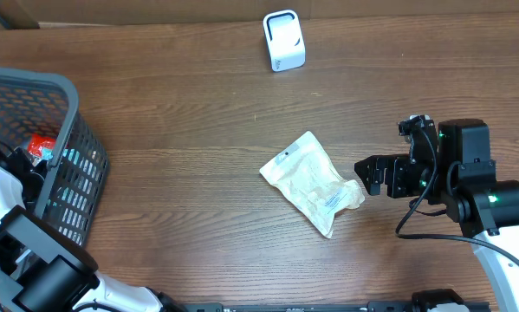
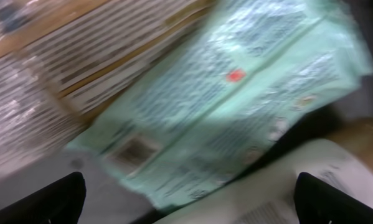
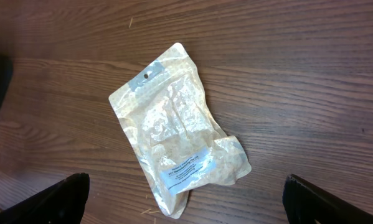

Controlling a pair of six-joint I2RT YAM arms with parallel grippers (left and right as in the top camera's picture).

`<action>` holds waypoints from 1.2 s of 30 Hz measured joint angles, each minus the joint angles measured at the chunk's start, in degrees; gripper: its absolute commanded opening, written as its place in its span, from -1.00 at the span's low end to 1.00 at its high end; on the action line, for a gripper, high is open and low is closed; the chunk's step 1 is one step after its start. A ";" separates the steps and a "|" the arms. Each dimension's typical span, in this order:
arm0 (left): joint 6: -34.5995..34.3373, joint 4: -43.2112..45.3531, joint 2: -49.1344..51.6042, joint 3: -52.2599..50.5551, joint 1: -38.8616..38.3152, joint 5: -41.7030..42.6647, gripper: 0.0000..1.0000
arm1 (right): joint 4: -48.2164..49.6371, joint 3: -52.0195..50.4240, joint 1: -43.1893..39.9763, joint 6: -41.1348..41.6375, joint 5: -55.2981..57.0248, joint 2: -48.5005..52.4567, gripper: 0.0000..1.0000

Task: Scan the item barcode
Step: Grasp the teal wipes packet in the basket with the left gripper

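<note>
A clear pouch of pale grainy contents [image 1: 313, 182] lies flat on the wooden table, white label facing up. In the right wrist view the pouch [image 3: 177, 134] is just ahead of my right gripper [image 3: 187, 204], which is open and empty. Seen from overhead, the right gripper [image 1: 369, 175] sits a little to the right of the pouch. The white scanner [image 1: 283, 40] stands at the far edge. My left gripper [image 2: 189, 206] is open inside the basket, over a blurred pale green packet [image 2: 236, 106] and holding nothing.
A grey mesh basket [image 1: 71, 91] stands at the left edge with a red item [image 1: 41, 146] inside. A white packet [image 2: 311, 180] lies beside the green one in the basket. The left arm [image 1: 1, 186] reaches into the basket from the near left.
</note>
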 measured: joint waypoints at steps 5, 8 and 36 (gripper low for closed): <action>-10.71 -2.43 0.00 -0.02 -1.79 -8.48 0.99 | 0.24 0.00 0.00 0.02 -0.02 0.02 1.00; -15.82 -0.15 0.00 -1.25 -3.06 -12.04 1.00 | 0.17 0.00 0.00 0.04 0.02 0.35 1.00; -21.97 9.29 -0.98 -6.36 -6.54 -9.35 -0.92 | -0.07 0.00 0.00 0.02 0.00 4.02 1.00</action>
